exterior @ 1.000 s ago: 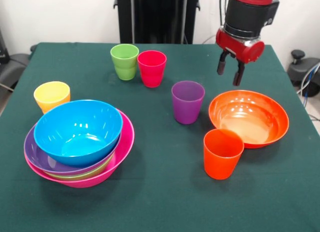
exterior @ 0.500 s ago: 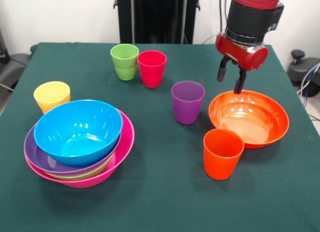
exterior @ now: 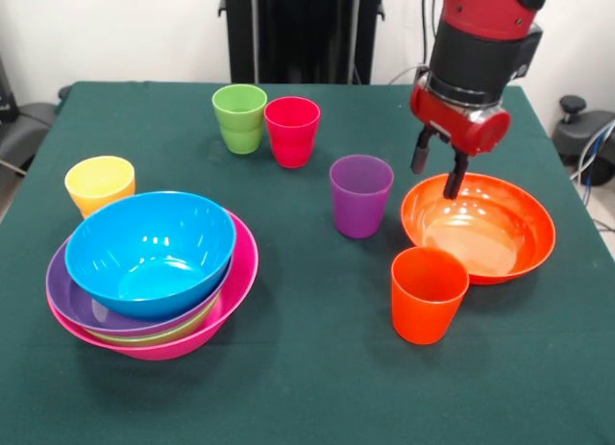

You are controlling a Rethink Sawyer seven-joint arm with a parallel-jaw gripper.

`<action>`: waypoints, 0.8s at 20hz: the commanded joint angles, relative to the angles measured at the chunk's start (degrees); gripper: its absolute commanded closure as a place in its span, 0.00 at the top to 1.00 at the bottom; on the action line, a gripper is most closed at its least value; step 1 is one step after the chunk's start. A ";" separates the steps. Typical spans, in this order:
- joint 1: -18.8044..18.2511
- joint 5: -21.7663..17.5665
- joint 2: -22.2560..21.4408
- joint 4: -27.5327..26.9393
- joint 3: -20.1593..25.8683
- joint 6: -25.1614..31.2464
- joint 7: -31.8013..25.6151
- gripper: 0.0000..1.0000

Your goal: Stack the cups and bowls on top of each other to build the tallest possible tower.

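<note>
orange bowl sits right under the gripper, alone on the table: looks light, stiff, glossy and slippery, so pinch its thin rim. gripper is spread and empty, one finger over the rim; purple cup just beside it, bowl stack well apart

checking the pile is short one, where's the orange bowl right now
In the front view the orange bowl sits on the table at the right, apart from the pile, just behind the orange cup and right of the purple cup.
</note>
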 commanded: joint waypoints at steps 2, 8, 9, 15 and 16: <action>-3.02 0.51 6.24 -1.84 7.45 -3.83 5.88 1.00; -2.67 -0.07 5.15 0.18 7.38 -2.68 5.86 1.00; -3.03 -0.32 5.24 0.22 7.41 -2.62 5.46 1.00; -3.12 -0.81 4.47 1.52 7.36 -2.37 5.14 1.00; -3.02 -0.77 4.14 1.81 7.40 -2.14 5.19 1.00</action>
